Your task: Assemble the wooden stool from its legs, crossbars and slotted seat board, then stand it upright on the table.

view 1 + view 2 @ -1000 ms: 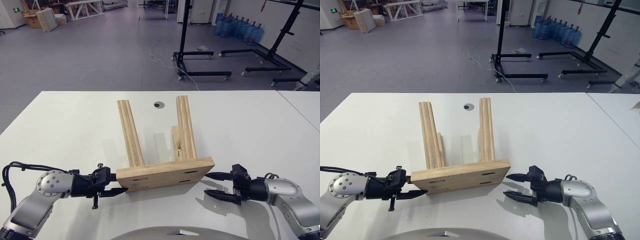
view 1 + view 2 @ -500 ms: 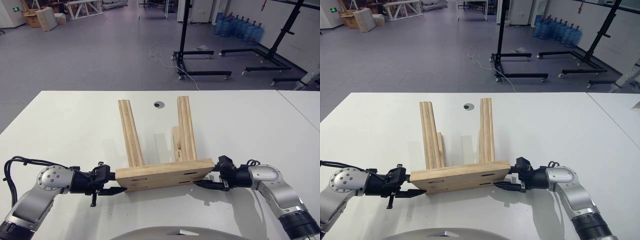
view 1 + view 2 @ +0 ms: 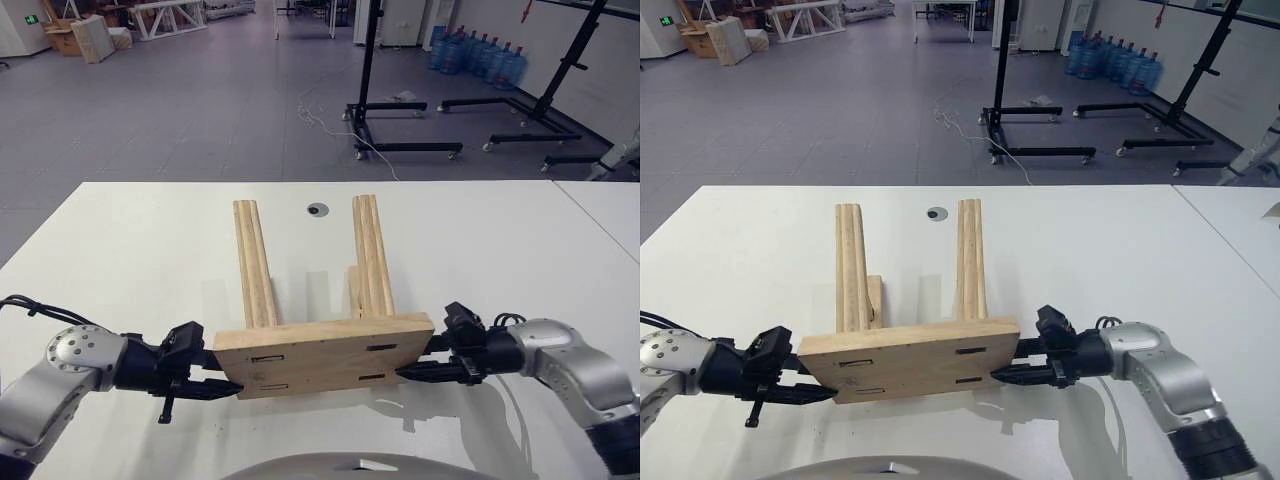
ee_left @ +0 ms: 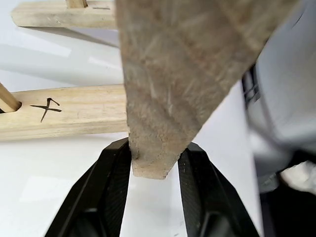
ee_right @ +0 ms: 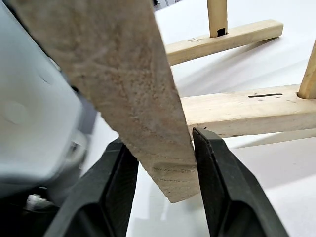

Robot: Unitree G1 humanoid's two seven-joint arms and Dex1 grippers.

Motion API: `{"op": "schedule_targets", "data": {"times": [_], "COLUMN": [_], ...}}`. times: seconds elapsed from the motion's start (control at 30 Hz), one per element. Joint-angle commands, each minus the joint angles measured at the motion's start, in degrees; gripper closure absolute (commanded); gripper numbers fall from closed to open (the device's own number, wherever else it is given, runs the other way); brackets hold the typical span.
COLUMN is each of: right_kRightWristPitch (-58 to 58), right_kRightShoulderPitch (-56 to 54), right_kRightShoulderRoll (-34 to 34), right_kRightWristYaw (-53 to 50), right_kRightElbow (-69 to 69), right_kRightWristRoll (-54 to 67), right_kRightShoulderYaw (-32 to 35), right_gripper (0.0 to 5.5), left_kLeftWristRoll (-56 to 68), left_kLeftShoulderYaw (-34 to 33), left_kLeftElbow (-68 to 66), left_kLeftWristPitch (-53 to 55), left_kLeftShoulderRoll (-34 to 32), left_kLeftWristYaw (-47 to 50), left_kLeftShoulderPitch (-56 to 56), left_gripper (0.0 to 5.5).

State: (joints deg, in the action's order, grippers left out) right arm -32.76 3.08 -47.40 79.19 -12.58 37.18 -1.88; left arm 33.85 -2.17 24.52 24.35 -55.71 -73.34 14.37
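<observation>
Two tools (image 3: 222,378) (image 3: 420,360) on seat board (image 3: 325,355)

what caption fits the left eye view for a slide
Left gripper and right gripper clamp opposite ends of the seat board, its legs pointing away across the table.

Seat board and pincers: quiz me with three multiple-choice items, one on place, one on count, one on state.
1. Where do the stool's legs point? A toward the robot; B away from the robot; C straight up.
2. How many slots show on the seat board's near face? A two; B six; C four.
3. The left pincer is: A shut on the seat board's end; B open, holding nothing; C holding a loose crossbar.
B: they run toward the table's far edge. C: two slots near each end. A: its fingers clamp the board's end.
</observation>
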Motion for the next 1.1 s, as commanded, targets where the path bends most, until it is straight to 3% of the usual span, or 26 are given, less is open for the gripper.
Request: {"op": "schedule_targets", "data": {"times": [0.03,0.17,0.3,0.37,0.57,0.8,0.9,1.1], "right_kRightWristPitch": [-31.5,-58.0,-59.7,-59.7,-59.7,-59.3,-59.0,-57.0], "right_kRightShoulderPitch": [-10.8,-23.8,-25.4,-28.4,-33.3,-37.4,-40.5,-43.8], "right_kRightShoulderRoll": [-8.6,-22.3,-34.8,-36.6,-34.0,-28.7,-24.8,-17.7], "right_kRightWristYaw": [3.6,11.1,13.2,12.6,1.4,-8.1,-12.6,-22.7], "right_kRightElbow": [-5.3,3.8,1.9,3.0,10.8,17.2,21.8,31.2], "right_kRightWristRoll": [26.4,42.8,57.5,61.7,71.5,75.6,75.8,75.8], "right_kRightShoulderYaw": [1.9,2.2,-4.5,-9.6,-21.1,-27.9,-28.6,-26.2], "right_gripper": [3.86,3.87,3.9,3.9,3.9,3.9,3.92,2.66], "left_kLeftWristRoll": [29.9,49.3,70.0,75.1,79.2,79.1,78.4,76.7], "left_kLeftShoulderYaw": [-8.4,-14.0,-19.4,-20.2,-18.6,-17.7,-16.6,-17.5], "left_kLeftElbow": [14.6,21.7,23.7,21.2,12.7,6.5,3.3,-4.8], "left_kLeftWristPitch": [11.0,11.5,9.1,10.0,10.9,21.8,23.6,23.3], "left_kLeftShoulderRoll": [1.2,-0.6,-1.9,-1.4,5.3,4.5,4.7,7.9], "left_kLeftWristYaw": [6.1,14.0,23.4,26.1,32.0,31.6,34.5,39.9], "left_kLeftShoulderPitch": [2.2,3.1,5.5,6.4,3.4,11.3,9.8,5.4], "left_gripper": [4.18,4.18,4.18,4.18,4.18,4.18,3.41,2.42]}}
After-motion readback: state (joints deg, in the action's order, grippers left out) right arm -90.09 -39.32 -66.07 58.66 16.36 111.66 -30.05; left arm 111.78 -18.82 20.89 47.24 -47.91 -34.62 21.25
